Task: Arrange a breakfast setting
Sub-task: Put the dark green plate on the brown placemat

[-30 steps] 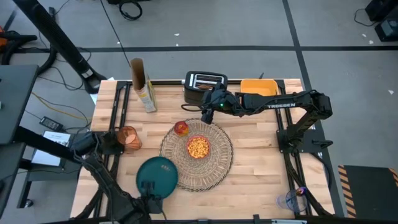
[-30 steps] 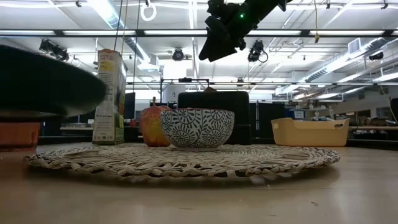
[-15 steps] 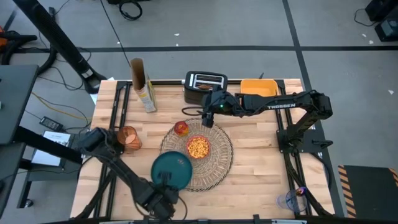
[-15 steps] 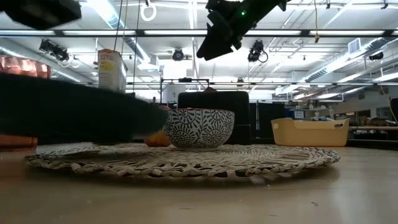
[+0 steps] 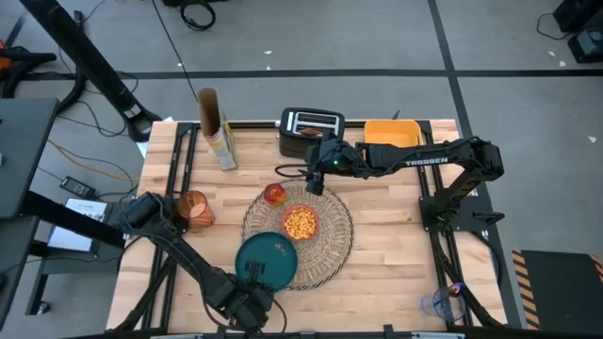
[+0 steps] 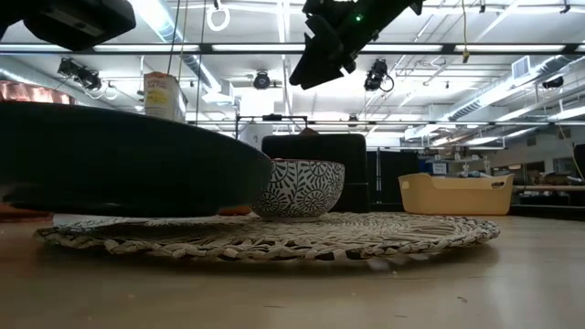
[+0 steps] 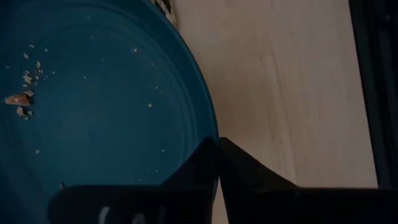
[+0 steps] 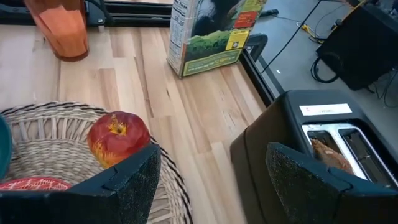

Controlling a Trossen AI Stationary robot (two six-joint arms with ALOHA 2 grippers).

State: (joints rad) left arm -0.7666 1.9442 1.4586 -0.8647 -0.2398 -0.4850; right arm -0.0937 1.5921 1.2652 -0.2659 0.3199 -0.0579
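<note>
The dark teal plate [image 5: 267, 259] is over the near-left part of the woven straw placemat [image 5: 320, 247]. My left gripper [image 5: 252, 282] is shut on its near rim. The small red bowl [image 5: 300, 222] stands on the placemat's middle, and the red apple [image 5: 274, 194] rests on its far-left edge. The orange cup [image 5: 196, 209] stands on the table to the left. My right gripper [image 5: 316, 176] hovers open and empty above the mat's far edge, near the toaster [image 5: 311, 126]. A toast slice [image 8: 326, 152] sticks up in a toaster slot. The blue spoon is out of view. My left gripper pinches the plate's rim [image 7: 211, 134] between its two fingers, at the plate's near side. The fingers come from the table's near side. The plate sits about level, low over the placemat [image 6: 274, 238]; whether it touches the mat, I cannot tell.
A cereal box [image 5: 219, 141] stands at the far left. The black toaster and a yellow-orange bin [image 5: 391, 132] stand along the far edge. Bare wood lies to the right of the placemat.
My left gripper has carried the plate toward the table's right edge, from the bare wood beside the mat to over its near-left part. The plate has stayed about level in the hold.
</note>
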